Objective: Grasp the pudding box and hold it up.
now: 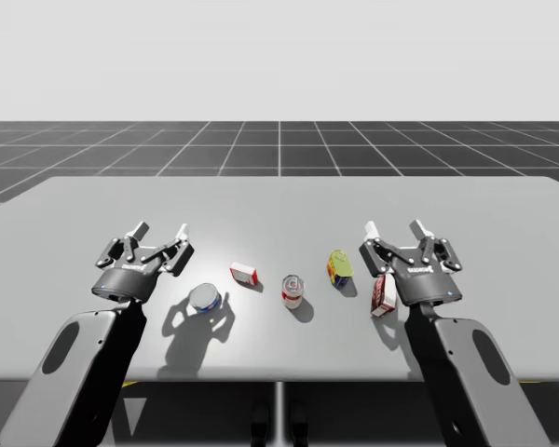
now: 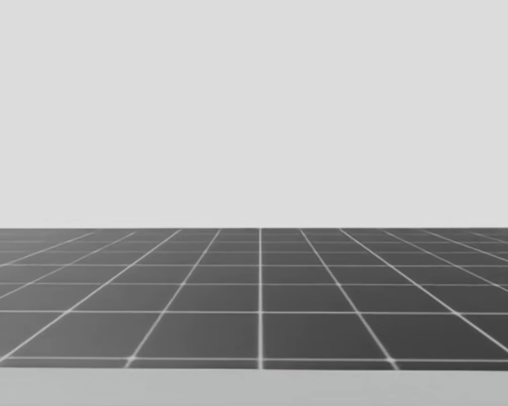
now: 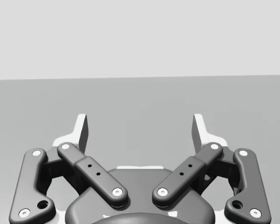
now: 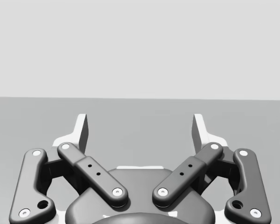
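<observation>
Sitting just beside right gripper (image 1: 394, 229), pudding box (image 1: 383, 294); print unreadable

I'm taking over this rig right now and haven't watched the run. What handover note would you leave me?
Left gripper: open, holding nothing, above the left part of the grey table.
Right gripper: open, holding nothing.
Boxes: a dark red-and-white box stands on the table close beside my right wrist. A small red-and-white box lies nearer the middle. I cannot tell for certain which one is the pudding box.
Done: nothing; both boxes are on the table, ungrasped.
Left: confirm the box, shut a gripper on it, lift it and hold it up.
</observation>
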You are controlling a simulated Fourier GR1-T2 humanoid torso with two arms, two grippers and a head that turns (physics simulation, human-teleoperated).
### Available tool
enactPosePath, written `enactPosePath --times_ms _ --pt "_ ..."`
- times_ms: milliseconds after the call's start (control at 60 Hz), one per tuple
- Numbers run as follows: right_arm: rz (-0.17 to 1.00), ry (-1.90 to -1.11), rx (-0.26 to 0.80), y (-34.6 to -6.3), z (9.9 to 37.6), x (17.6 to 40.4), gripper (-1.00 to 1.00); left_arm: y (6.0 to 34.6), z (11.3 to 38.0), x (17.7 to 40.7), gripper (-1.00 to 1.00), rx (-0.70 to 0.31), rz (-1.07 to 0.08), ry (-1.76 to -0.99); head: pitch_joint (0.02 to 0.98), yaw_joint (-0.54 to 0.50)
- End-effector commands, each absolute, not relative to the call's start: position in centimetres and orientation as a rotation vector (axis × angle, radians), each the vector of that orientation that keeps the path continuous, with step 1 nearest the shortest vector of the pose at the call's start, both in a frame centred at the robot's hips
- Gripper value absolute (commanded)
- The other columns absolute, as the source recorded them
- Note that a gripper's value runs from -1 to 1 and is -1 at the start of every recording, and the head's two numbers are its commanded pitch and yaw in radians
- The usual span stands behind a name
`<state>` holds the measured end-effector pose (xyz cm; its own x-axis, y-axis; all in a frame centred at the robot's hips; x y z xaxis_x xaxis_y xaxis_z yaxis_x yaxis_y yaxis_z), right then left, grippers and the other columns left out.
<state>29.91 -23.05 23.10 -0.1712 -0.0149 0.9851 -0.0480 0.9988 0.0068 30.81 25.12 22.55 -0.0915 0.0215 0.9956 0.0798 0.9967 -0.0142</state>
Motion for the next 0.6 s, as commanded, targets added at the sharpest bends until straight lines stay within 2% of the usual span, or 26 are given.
enactPosePath --times_ms 17,167,267,333,400,417,600 --pt "0.008 -1.759 0.019 -22.92 22.89 29.78 -1.0 25.08 22.59 30.76 -1.0 -0.076 -0.05 -1.664 0.079 0.02" --pt "0.04 -1.761 0.101 -22.75 23.24 29.66 -1.0 25.08 22.66 30.7 -1.0 -0.076 -0.049 -1.667 0.109 0.01" --pt "0.046 -1.743 0.106 -22.83 23.22 29.73 -1.0 25.07 22.66 30.65 -1.0 -0.074 -0.049 -1.666 0.181 0.0" --pt "0.042 -1.738 0.102 -22.92 23.22 29.8 -1.0 25.09 22.66 30.64 -1.0 -0.07 -0.05 -1.667 0.278 -0.01" --pt "0.039 -1.737 0.094 -22.93 23.23 29.82 -1.0 25.11 22.66 30.62 -1.0 -0.061 -0.052 -1.67 0.336 -0.02" --pt "0.04 -1.737 0.09 -22.96 23.23 29.85 -1.0 25.11 22.66 30.59 -1.0 -0.055 -0.054 -1.673 0.381 -0.02" --pt "0.033 -1.734 0.076 -23.12 23.33 29.92 -1.0 25.15 22.75 30.56 -1.0 -0.046 -0.06 -1.68 0.563 -0.06"
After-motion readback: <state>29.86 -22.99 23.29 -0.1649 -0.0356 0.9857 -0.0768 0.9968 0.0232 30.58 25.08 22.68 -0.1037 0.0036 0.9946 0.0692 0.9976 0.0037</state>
